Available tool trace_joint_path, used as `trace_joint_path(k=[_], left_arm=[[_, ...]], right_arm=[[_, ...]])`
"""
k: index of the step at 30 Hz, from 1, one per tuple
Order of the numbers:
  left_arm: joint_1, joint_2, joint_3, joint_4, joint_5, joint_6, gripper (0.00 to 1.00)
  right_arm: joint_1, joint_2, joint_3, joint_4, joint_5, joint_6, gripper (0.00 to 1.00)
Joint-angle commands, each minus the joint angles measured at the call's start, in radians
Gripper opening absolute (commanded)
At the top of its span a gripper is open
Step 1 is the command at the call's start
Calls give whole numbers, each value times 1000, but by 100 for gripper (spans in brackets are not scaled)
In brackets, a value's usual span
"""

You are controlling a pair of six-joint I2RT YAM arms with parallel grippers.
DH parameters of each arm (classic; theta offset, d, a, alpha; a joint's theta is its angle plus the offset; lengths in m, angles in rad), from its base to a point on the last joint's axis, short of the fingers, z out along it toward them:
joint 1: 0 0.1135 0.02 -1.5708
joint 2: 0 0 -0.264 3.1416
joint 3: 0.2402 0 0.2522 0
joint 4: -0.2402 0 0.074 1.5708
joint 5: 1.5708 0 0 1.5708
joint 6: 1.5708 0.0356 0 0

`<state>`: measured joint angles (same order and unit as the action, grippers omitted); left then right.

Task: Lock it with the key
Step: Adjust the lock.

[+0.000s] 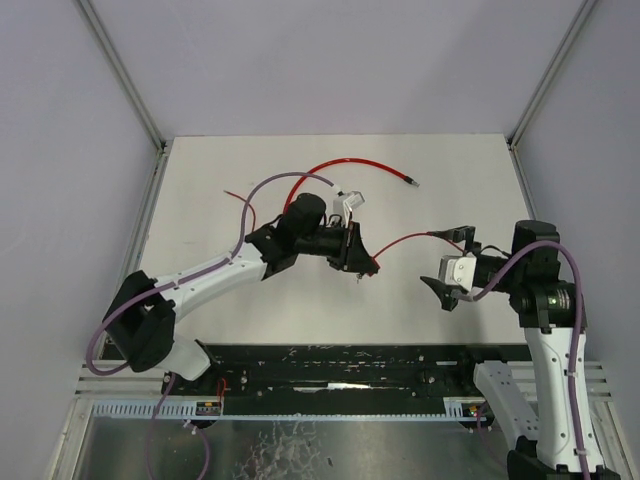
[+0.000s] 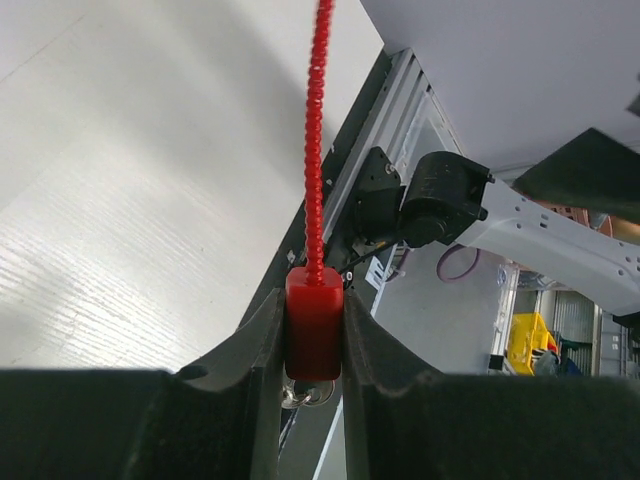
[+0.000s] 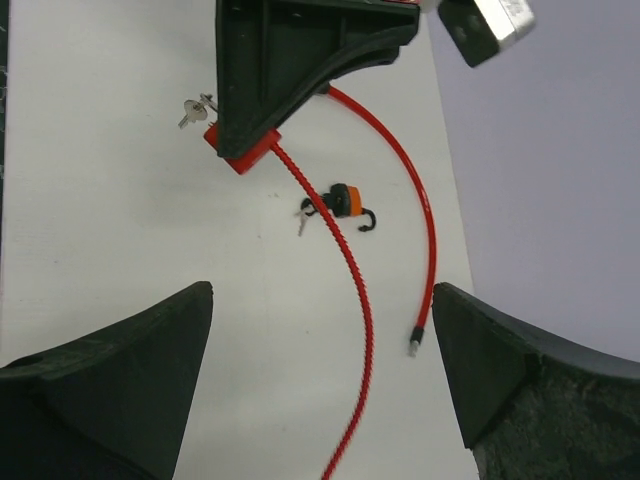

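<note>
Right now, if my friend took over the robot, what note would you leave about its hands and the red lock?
Left gripper: shut on the red lock body, with a key sticking out of it.
Right gripper: open, empty, facing the lock.
Another red cable, not the lock's: its metal-tipped end lies loose on the table. An orange padlock lies there too.
Done: lock gripped, key in.
Left: probably take the key with the right gripper and turn it. I cannot tell whether it has been turned.
</note>
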<state>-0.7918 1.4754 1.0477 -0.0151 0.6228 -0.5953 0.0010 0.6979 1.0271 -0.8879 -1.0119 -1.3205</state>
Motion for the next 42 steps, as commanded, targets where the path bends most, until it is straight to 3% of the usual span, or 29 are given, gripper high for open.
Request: trace_joint_path(k=[1, 6, 11, 21, 33, 42], left_arm=[[-19, 26, 55, 40, 48, -20, 0], [-49, 56, 87, 19, 51, -12, 0], [-79, 97, 127, 16, 67, -15, 0], [-93, 120, 142, 6, 102, -11, 0], [-104, 147, 163, 6, 127, -11, 0], [-104, 142, 161, 15, 135, -17, 1]], right_arm=[[10, 70, -60, 11, -142, -92, 95], [79, 115, -84, 41, -41, -168, 92], [245, 117, -135, 161, 138, -91, 86], [295, 146, -168, 161, 240, -171, 64], [320, 157, -162, 150, 219, -190, 38], [321, 161, -142, 115, 162, -170, 5]])
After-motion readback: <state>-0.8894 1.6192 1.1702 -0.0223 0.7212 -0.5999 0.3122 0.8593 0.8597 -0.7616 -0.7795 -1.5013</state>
